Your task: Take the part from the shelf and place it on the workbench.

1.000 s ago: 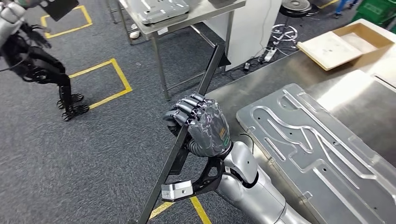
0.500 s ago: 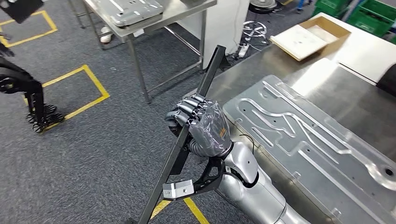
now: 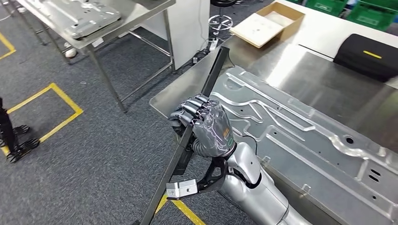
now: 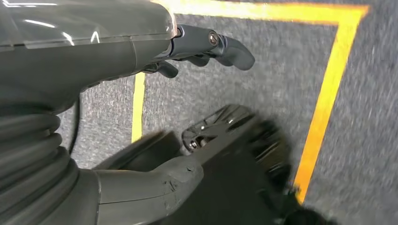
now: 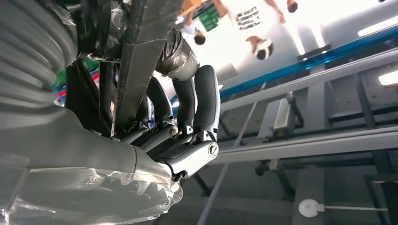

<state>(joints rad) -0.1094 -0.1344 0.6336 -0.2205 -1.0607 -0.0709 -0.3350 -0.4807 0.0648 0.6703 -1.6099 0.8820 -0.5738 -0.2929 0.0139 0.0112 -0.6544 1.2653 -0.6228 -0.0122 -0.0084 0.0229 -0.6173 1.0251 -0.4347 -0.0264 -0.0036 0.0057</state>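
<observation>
The part is a long black flat bar (image 3: 214, 70). My right hand (image 3: 209, 126) grips it near its middle and holds it steeply tilted. Its top end reaches over the near left corner of the steel workbench (image 3: 328, 89), and its lower end hangs over the carpet. In the right wrist view the bar (image 5: 141, 51) runs through the curled fingers (image 5: 199, 108) of that hand. My left hand (image 4: 75, 56) hangs above the grey floor, with its fingers (image 4: 225, 47) apart from the thumb and nothing between them.
A large stamped metal panel (image 3: 305, 140) covers much of the workbench. A black case (image 3: 371, 56) and a shallow cardboard box (image 3: 267, 21) lie at its far side. A second steel table (image 3: 126, 18) holding another panel stands at the back left. Yellow tape (image 3: 56, 93) marks the carpet.
The whole picture has shifted, so the camera has turned toward the workbench, which now takes up more of the view. My right hand keeps the same hold on the bar.
</observation>
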